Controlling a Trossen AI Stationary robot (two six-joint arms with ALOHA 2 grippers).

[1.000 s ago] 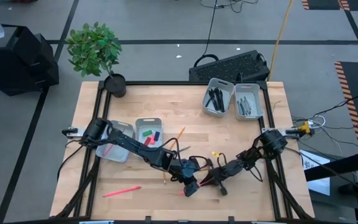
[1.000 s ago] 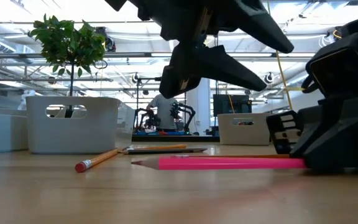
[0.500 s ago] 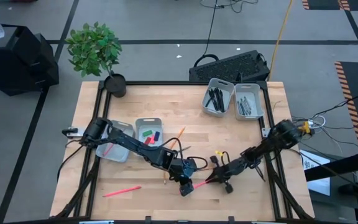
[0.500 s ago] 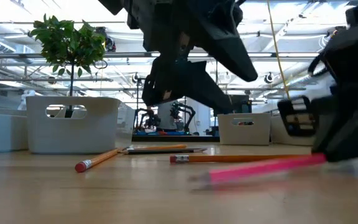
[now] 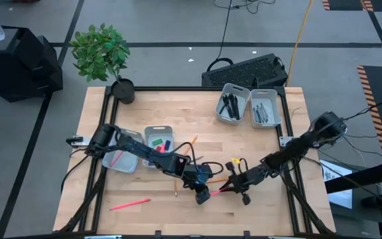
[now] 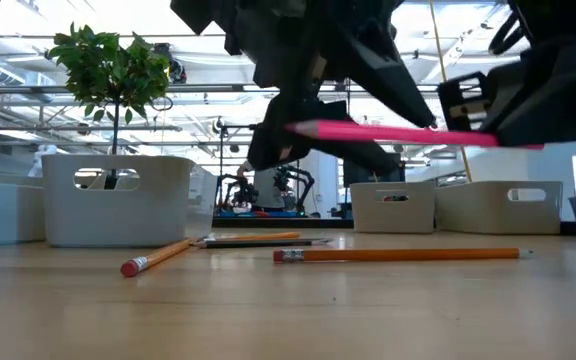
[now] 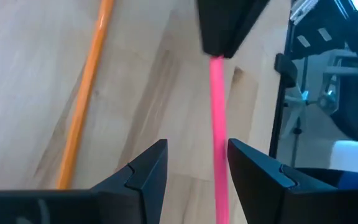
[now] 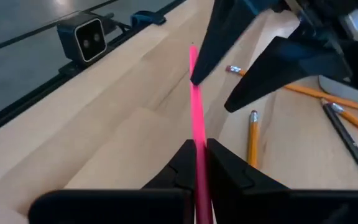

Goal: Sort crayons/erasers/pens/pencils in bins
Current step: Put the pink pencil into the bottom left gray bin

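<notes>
Pink pencil (image 6: 398,133) lifted off table, clamped in right gripper (image 8: 196,163).

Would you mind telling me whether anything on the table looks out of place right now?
Several pencils remain outside the bins: a pink pencil alone near the front edge and orange pencils mid-table. Another pink pencil is airborne in the right gripper, passing between the open left gripper.

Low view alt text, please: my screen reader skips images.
The right gripper holds a pink pencil level above the wooden table, its tip reaching the left gripper. Orange pencils lie on the table below, with light-grey bins and a potted plant behind.
</notes>
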